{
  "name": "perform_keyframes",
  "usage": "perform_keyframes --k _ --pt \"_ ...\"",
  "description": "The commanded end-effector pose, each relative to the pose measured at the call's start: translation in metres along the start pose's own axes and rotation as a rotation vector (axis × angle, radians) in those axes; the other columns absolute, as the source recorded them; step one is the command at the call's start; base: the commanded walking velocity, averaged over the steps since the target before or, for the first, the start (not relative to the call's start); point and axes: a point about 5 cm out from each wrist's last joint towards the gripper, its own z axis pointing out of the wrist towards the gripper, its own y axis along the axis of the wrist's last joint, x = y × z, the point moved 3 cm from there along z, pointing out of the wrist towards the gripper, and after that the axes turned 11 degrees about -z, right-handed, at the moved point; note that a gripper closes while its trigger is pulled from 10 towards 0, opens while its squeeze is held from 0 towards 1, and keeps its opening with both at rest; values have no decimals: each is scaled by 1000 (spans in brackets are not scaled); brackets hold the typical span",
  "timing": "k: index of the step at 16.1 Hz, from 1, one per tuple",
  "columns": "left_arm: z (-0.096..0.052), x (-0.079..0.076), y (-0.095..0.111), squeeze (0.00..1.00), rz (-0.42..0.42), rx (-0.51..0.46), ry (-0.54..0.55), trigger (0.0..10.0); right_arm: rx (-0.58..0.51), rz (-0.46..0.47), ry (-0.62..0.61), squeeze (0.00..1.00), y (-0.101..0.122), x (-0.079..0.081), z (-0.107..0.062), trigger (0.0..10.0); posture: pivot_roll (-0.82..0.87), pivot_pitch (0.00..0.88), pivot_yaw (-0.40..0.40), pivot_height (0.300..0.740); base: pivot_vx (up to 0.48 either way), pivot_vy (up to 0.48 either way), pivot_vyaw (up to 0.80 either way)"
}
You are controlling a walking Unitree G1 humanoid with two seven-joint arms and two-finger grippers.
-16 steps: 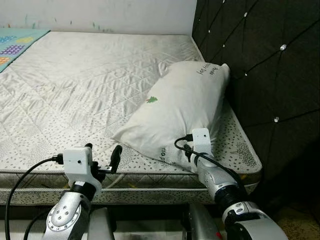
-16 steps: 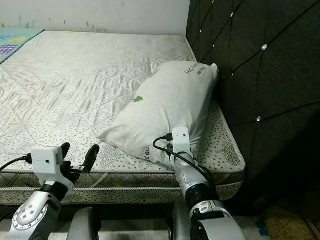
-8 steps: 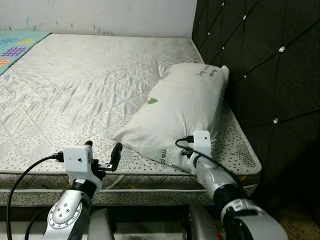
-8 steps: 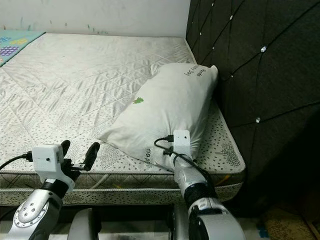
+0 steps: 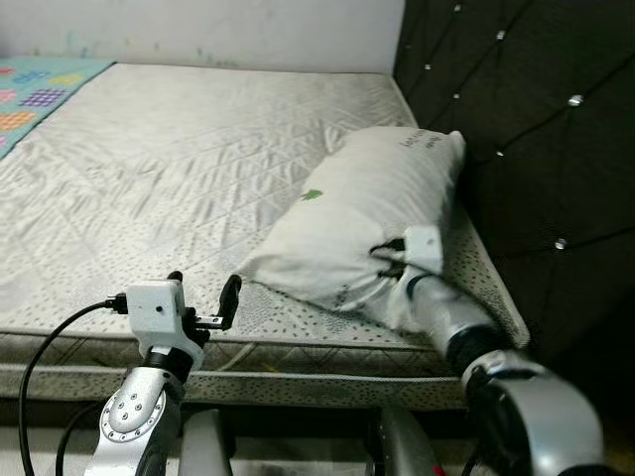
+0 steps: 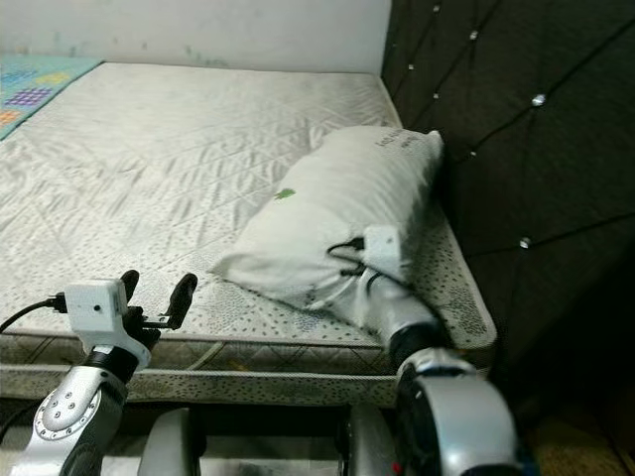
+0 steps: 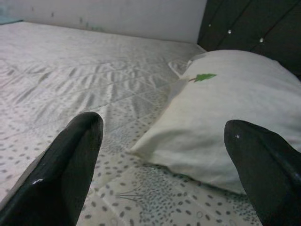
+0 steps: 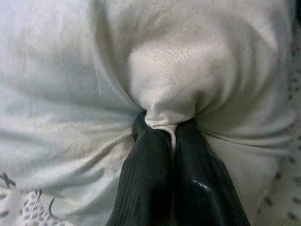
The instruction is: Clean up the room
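Observation:
A white pillow [image 5: 367,213] with a small green tree print lies on the mattress [image 5: 169,169], its far end against the dark headboard. My right gripper [image 8: 165,129] is shut on a pinch of the pillow's cloth at its near end, and its wrist [image 5: 422,253] is clear of the pillow. My left gripper [image 5: 203,290] hovers open over the mattress's near edge, left of the pillow's near corner. In the left wrist view the pillow [image 7: 235,117] lies ahead between the two spread fingers [image 7: 70,160].
A black tufted headboard [image 5: 536,109] rises along the right side of the bed. A colourful play mat [image 5: 40,84] lies at the far left corner. A pale wall closes the far side. The mattress's front edge [image 5: 298,367] runs just below my grippers.
The view has shifted slightly. My right arm has pushed forward and up, bunching and lifting the pillow's near end. The left gripper stays open in place.

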Motion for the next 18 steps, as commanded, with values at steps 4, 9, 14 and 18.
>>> perform_keyframes --k 4,9,14,18 --pt "6 2 3 0 5 -26 10 10000 -169 15 -122 0 60 -51 -6 0 107 0 -60 553 0 0 0" --pt "9 5 4 0 14 -49 34 10000 -371 -40 -271 0 133 -123 -36 0 101 0 -58 553 0 0 0" --pt "10 9 5 0 30 -59 55 10000 -460 -91 -385 0 161 -176 -65 0 93 0 -43 553 0 0 0" --pt "11 8 4 0 35 -58 51 10000 -389 -77 -283 0 118 -166 -49 0 82 0 -33 553 0 0 0"
